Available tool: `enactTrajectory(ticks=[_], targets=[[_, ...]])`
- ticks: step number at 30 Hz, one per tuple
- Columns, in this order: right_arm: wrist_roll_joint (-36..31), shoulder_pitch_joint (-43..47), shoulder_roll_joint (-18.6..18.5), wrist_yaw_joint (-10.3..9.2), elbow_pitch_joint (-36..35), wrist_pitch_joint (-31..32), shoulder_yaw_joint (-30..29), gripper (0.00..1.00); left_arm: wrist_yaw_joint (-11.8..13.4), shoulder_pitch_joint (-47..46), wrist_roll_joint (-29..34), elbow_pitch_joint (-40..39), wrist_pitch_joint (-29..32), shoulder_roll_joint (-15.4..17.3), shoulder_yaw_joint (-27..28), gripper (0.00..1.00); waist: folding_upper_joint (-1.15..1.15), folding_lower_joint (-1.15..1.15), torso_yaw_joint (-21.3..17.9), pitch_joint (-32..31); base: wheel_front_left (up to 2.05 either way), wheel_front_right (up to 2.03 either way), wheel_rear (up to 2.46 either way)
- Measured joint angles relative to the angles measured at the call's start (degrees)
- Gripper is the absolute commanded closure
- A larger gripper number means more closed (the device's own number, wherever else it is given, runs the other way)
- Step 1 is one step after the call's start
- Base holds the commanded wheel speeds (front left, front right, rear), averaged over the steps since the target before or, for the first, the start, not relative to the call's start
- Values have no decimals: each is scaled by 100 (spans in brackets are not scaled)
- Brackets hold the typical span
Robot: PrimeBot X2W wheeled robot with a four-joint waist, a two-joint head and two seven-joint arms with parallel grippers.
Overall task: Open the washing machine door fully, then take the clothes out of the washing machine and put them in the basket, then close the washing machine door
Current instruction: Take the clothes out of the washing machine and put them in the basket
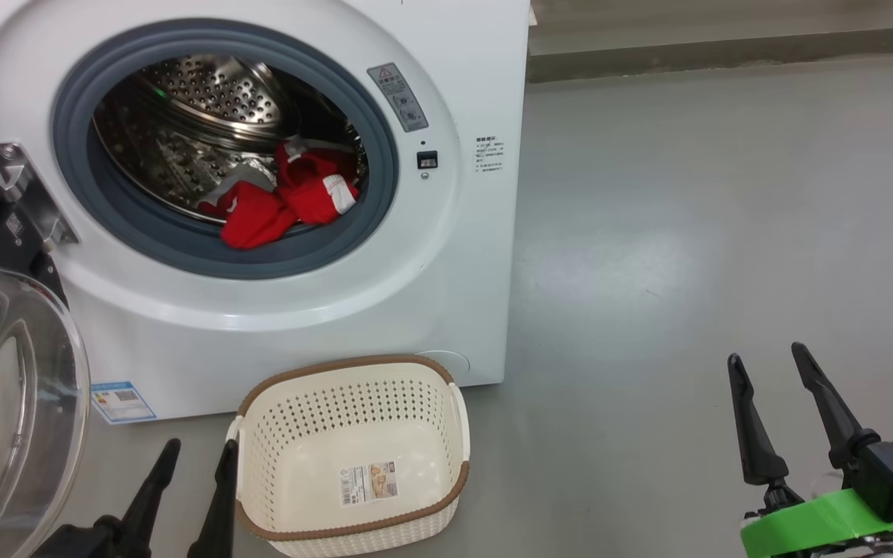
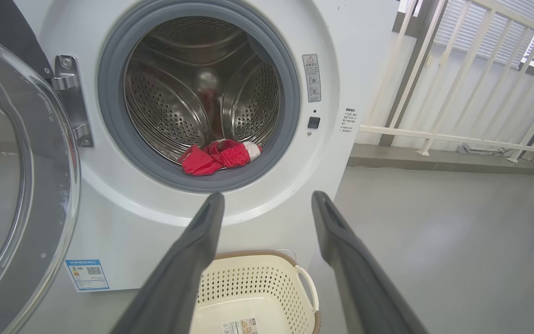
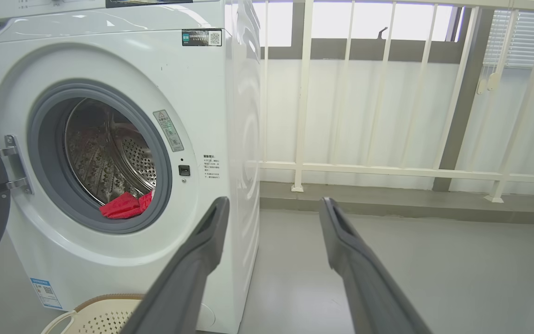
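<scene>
The white washing machine [image 1: 446, 256] stands ahead with its door [image 1: 5, 387] swung open to the left, glass bowl facing me. Red clothes [image 1: 284, 203] with white trim lie at the front of the steel drum, also seen as clothes [image 2: 218, 157] and clothes [image 3: 125, 207]. The cream basket [image 1: 353, 453] sits on the floor before the machine, holding just a paper label. My left gripper [image 1: 198, 453] is open, low beside the basket's left rim. My right gripper [image 1: 768, 360] is open over bare floor at the right, well clear of the machine.
Grey floor [image 1: 687, 232] stretches to the right of the machine. A white railing [image 3: 387, 116] and a low ledge run behind it. The door hinge [image 1: 28, 194] sits on the drum opening's left side.
</scene>
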Motion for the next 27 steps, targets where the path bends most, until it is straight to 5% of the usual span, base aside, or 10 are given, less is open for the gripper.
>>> enactTrajectory(ticks=[27], targets=[[-1, 382, 43, 0, -160, 0, -11, 0, 353, 389, 108, -552, 201, 43, 20, 0, 0, 0, 82, -71, 13, -13, 0]])
